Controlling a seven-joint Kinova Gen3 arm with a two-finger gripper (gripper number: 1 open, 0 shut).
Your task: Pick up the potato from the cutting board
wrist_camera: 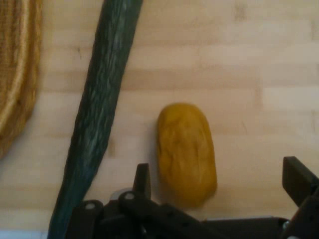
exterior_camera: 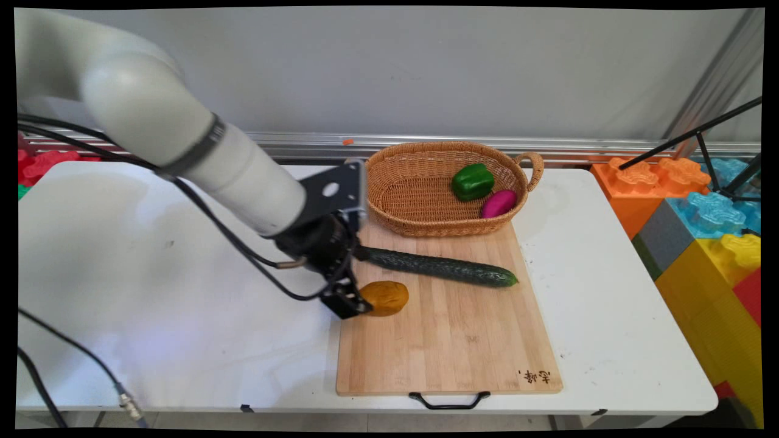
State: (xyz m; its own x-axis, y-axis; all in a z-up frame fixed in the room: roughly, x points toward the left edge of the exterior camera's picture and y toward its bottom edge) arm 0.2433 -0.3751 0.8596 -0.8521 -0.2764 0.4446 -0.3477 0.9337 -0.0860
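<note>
Black tool [wrist_camera: 217,181] low over the near-left part of a bamboo cutting board [exterior_camera: 450,340], spread wide, one finger on either side of a yellow-brown potato [wrist_camera: 187,152], neither pad visibly touching it. Potato flat on the board, lengthwise between the fingers. Just beside it, toward the wall, a long dark green cucumber [exterior_camera: 441,267], also flat on the board, running from under the wrist out to the right. Beyond that, a woven wicker basket [exterior_camera: 420,182] overlapping the board's far edge, with a green bell pepper [exterior_camera: 472,181] and a magenta egg-shaped item [exterior_camera: 498,203] inside, touching each other. Board resting on the white worktop [exterior_camera: 182,316], black handle at its near edge. Coloured foam blocks [exterior_camera: 700,207] off to the right.
</note>
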